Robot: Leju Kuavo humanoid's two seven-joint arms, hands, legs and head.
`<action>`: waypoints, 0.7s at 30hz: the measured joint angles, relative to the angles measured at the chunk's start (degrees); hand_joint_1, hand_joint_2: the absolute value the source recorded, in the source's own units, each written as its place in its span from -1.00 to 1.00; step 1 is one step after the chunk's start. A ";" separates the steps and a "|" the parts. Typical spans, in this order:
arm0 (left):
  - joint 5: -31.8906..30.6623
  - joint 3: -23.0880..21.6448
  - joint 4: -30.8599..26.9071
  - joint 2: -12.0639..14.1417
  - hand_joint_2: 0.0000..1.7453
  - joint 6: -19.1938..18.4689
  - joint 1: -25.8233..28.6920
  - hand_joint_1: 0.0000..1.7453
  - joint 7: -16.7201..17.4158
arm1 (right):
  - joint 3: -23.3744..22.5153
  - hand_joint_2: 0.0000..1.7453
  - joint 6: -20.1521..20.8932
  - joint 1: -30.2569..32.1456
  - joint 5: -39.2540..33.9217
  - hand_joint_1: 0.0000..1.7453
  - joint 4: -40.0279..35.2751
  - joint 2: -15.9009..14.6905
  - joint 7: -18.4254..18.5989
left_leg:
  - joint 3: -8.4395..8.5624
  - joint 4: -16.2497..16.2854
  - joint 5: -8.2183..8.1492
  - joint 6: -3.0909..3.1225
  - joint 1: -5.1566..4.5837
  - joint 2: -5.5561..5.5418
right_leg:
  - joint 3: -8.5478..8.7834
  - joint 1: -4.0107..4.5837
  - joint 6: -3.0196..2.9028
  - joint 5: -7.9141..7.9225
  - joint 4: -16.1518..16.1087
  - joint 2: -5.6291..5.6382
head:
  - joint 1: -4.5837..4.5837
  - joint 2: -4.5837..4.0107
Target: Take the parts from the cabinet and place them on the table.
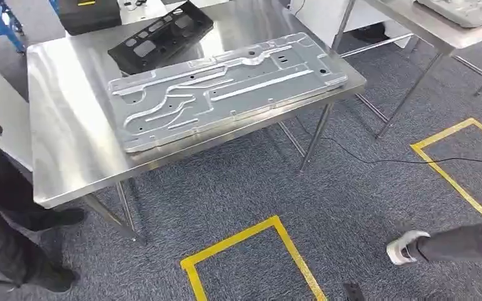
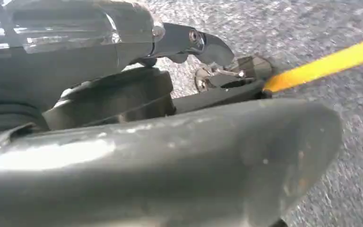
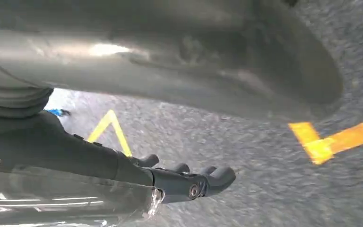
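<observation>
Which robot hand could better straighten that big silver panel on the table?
Left, probably: the silver pressed metal panel and steel table lie left of centre. Left robot hand and right robot hand hang empty over grey carpet.

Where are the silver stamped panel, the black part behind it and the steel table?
silver stamped panel (image 1: 226,88), head view, on its ribbed middle.
black part (image 1: 163,34), head view, on its slotted face.
steel table (image 1: 63,138), head view, on a bare stretch of top.

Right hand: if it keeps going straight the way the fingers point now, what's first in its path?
Likely just the grey carpet floor. The right hand holds nothing, and nothing else lies past its fingers; the yellow tape sits off to the side. Depth is unclear.
</observation>
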 joint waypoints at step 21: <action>-0.33 -0.02 -0.46 0.17 -1.00 0.22 0.39 -1.00 -0.35 | 1.49 -1.00 0.41 -0.35 -0.78 -1.00 0.90 1.57 -0.20 | -0.86 0.07 1.13 2.53 0.27 1.81 | -8.86 -0.53 3.10 -5.36 16.13 1.31 | 0.90 0.00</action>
